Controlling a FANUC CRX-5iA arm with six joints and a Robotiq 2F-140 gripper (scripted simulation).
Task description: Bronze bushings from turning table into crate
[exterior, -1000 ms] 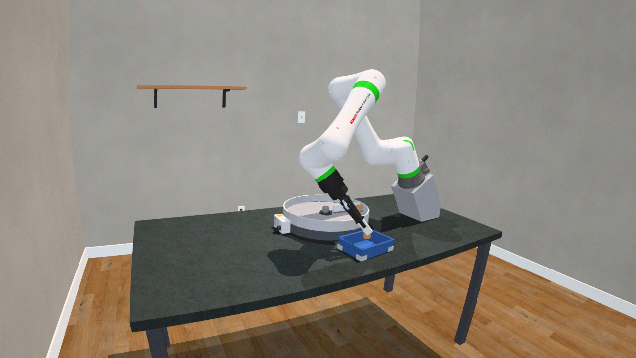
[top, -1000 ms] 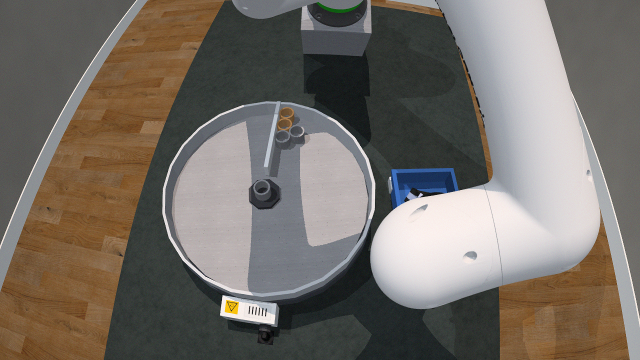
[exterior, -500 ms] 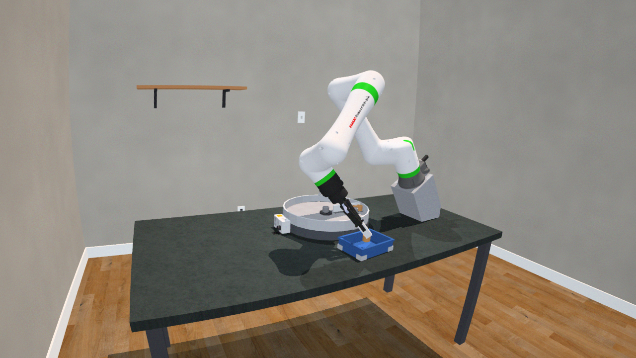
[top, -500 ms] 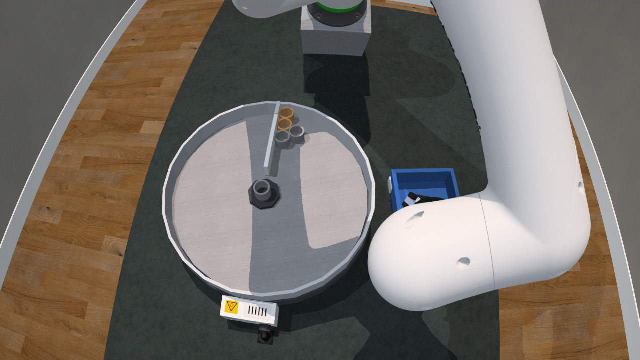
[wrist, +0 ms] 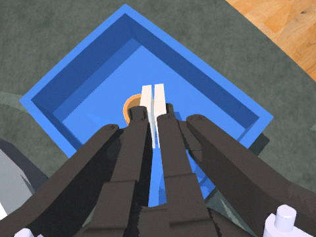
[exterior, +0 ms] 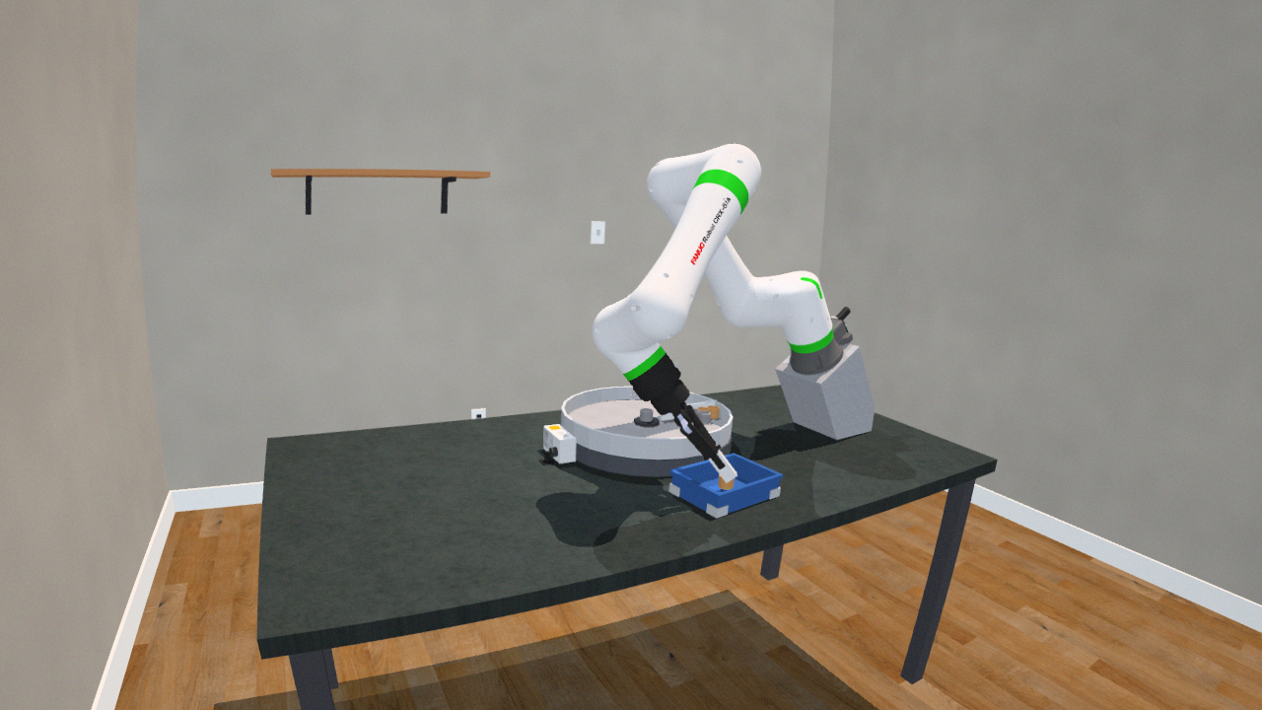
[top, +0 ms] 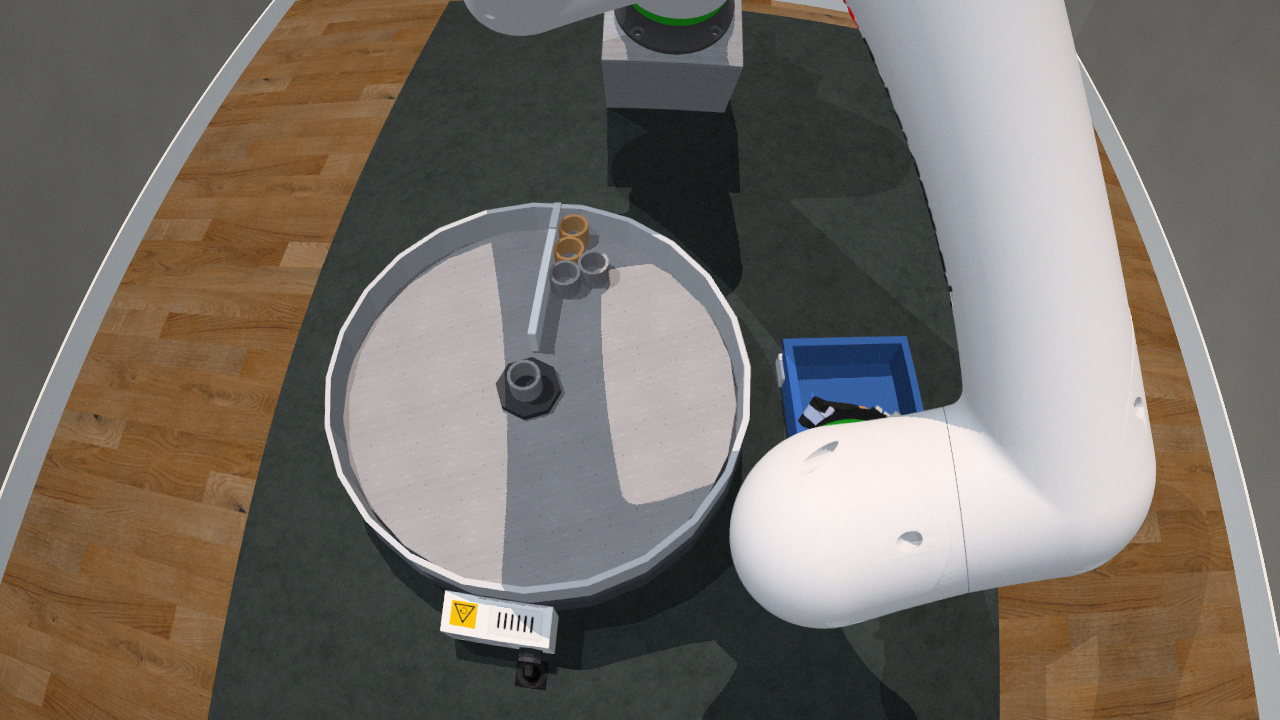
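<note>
My gripper (wrist: 154, 99) is shut, its white fingertips pinching the wall of a bronze bushing (wrist: 128, 106) inside the blue crate (wrist: 141, 92). In the side view the bushing (exterior: 726, 482) hangs at the fingertips (exterior: 722, 467), low in the crate (exterior: 725, 491). From above the crate (top: 850, 376) is right of the turning table (top: 541, 395) and partly hidden by my arm. Two bronze bushings (top: 573, 223) (top: 569, 248) and two steel bushings (top: 593, 263) (top: 565, 274) stand together at the table's far rim, beside a divider bar (top: 544, 277).
A dark hub with a grey sleeve (top: 529, 385) sits at the turning table's centre. The table has a raised rim. A white control box (top: 498, 619) is at its near edge. The robot base (top: 671, 53) stands behind the table. My elbow (top: 895, 510) overhangs the crate's near side.
</note>
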